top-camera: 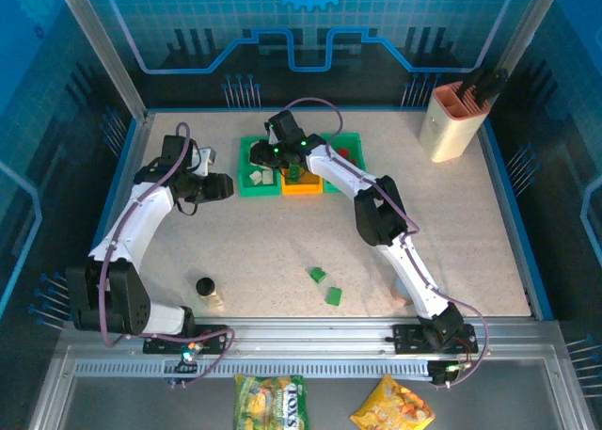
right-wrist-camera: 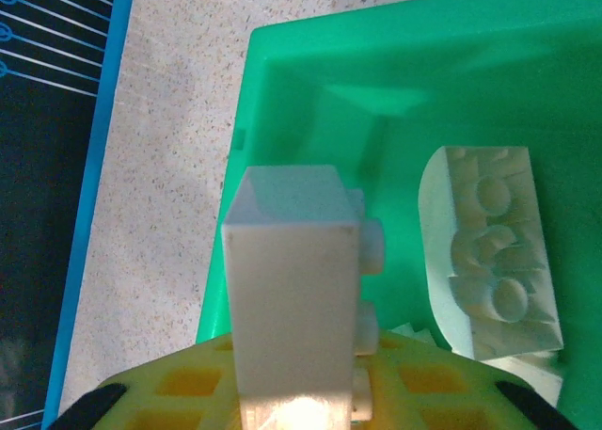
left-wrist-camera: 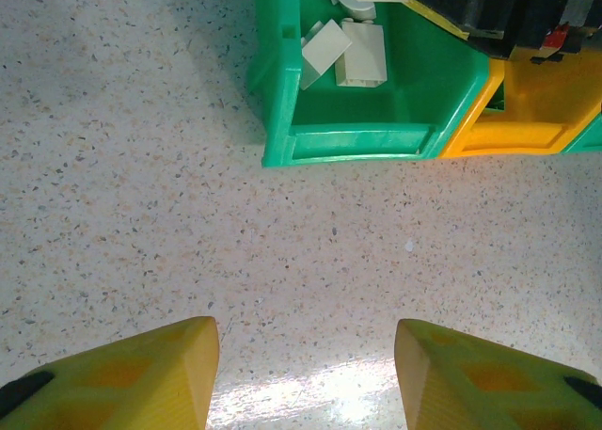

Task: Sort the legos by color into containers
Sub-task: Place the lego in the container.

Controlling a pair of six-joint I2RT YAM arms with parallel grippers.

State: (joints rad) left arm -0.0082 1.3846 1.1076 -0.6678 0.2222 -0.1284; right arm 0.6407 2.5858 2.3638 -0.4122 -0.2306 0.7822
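"TOYS" on the green-yellow packet point(top-camera: 270, 399)

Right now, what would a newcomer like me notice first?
The right tool holds a cream brick over the left green bin, far across the table. Two green bricks lie loose near the front, and the left tool hangs open, left of that bin.

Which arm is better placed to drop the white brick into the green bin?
Right. The right claw holds the white brick over the green bin that has other white bricks; the left claw hangs open and empty short of it.
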